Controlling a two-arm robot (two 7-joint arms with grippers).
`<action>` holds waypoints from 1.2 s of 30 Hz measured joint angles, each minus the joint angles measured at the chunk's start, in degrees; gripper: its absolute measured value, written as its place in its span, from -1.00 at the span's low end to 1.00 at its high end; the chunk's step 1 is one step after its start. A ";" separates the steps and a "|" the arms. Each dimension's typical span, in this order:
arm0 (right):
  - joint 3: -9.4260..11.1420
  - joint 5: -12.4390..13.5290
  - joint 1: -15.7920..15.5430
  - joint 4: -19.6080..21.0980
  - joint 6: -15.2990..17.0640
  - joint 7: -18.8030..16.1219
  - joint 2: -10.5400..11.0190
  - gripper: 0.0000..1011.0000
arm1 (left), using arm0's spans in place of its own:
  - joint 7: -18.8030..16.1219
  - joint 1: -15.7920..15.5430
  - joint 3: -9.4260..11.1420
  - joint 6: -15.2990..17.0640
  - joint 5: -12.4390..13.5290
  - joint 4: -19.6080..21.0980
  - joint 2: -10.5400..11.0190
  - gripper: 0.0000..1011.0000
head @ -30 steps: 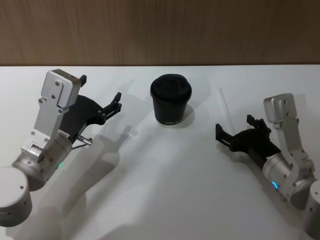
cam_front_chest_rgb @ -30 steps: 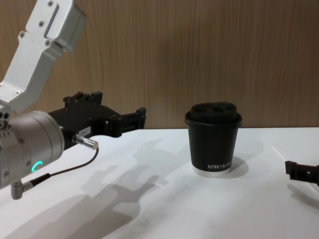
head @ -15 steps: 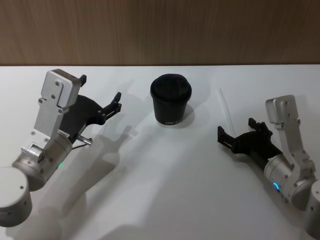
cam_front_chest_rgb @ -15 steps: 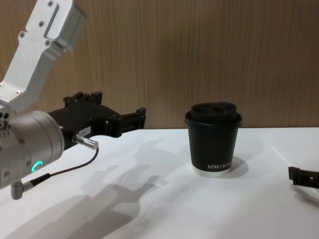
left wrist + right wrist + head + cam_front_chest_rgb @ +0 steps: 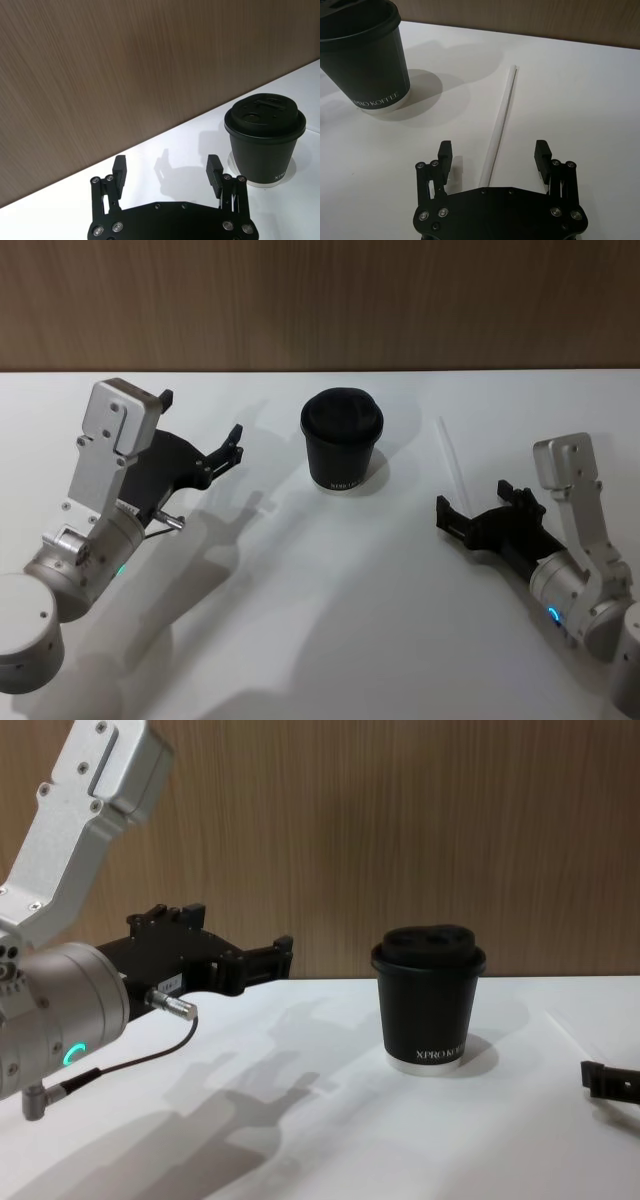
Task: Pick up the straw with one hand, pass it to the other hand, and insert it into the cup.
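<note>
The white straw [image 5: 449, 454] lies flat on the table to the right of the cup [image 5: 342, 439], a black paper cup with a domed lid and white lettering. My right gripper [image 5: 474, 500] is open just behind the straw's near end. In the right wrist view the straw [image 5: 499, 124] runs away from the open right gripper [image 5: 493, 150], its near end between the two fingers, and the cup [image 5: 362, 56] stands off to one side. My left gripper [image 5: 201, 416] is open and empty, held above the table left of the cup [image 5: 430, 1003].
A wood-panelled wall [image 5: 320, 300] runs along the back edge of the white table [image 5: 320, 620]. A thin black cable [image 5: 120, 1065] hangs from the left wrist. One finger of the right gripper [image 5: 606, 1080] shows at the chest view's right edge.
My right gripper has drifted slightly back toward me and to the right, still open. The left arm, the cup and the straw have not moved.
</note>
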State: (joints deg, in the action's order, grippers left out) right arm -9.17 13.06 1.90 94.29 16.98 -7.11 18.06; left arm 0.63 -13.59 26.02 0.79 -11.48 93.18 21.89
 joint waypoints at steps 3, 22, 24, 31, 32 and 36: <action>0.10 -0.01 -0.01 -0.05 0.02 -0.19 -0.07 0.98 | 0.00 0.00 0.00 0.00 0.00 0.00 0.00 0.98; 0.57 -0.58 0.04 -0.38 0.36 -1.29 -0.48 0.98 | 0.00 0.00 0.00 0.00 0.00 0.00 0.00 0.98; 0.65 -0.62 0.05 -0.44 0.43 -1.45 -0.58 0.98 | 0.00 0.00 0.00 0.00 0.00 0.00 0.00 0.98; 0.85 -0.68 0.11 -0.66 0.67 -1.72 -0.96 0.98 | 0.00 0.00 0.00 0.00 0.00 0.00 0.00 0.98; 0.87 -0.70 0.12 -0.68 0.69 -1.76 -1.00 0.98 | 0.00 0.00 0.00 0.00 0.00 0.00 0.00 0.98; 1.00 -0.79 0.17 -0.81 0.80 -1.99 -1.23 0.98 | 0.00 0.00 0.00 0.00 0.00 0.00 0.00 0.98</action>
State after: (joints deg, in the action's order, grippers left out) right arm -8.16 12.27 2.07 93.48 17.78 -9.10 16.83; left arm 0.62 -13.59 26.02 0.80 -11.48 93.18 21.90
